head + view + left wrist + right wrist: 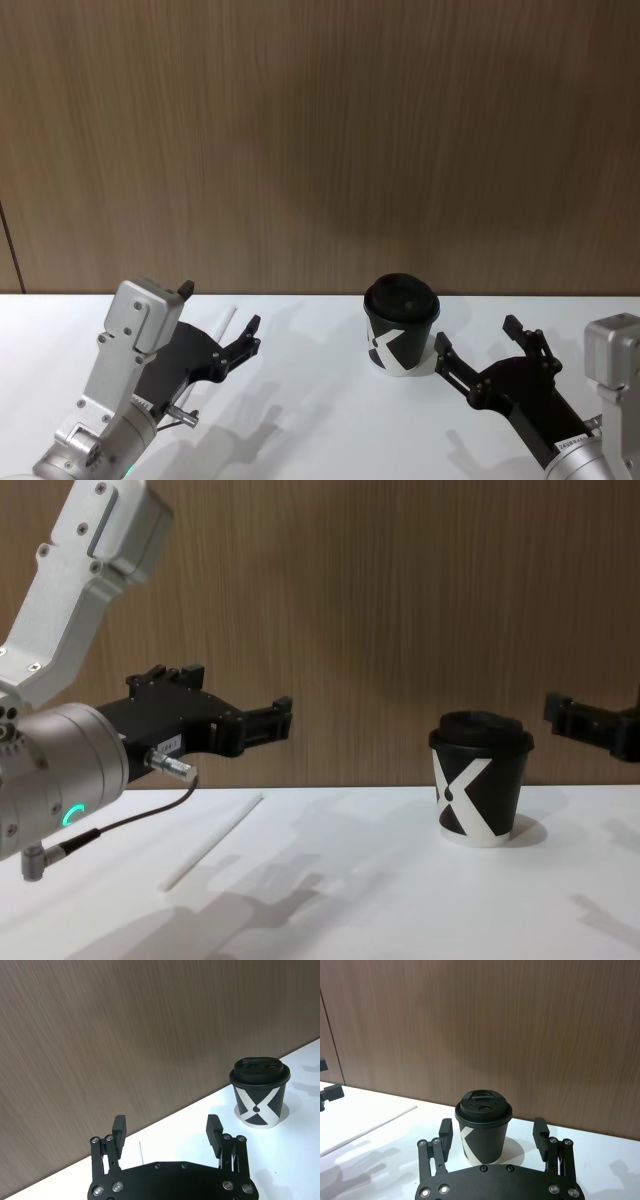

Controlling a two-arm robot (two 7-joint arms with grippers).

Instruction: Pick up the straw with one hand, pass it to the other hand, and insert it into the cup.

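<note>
The left gripper [166, 1126] hangs wide open and empty, with the straw [210, 845] flat on the bench [350, 910] just below it. The right gripper [477, 337], also open and empty, faces the cup [400, 330]. The straw looks light, crushable and apt to roll: pinch gently near 1 end.

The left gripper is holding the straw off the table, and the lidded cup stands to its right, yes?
Not quite: the chest view shows the straw lying flat on the table, the left gripper open above it. The lidded cup does stand to its right.
</note>
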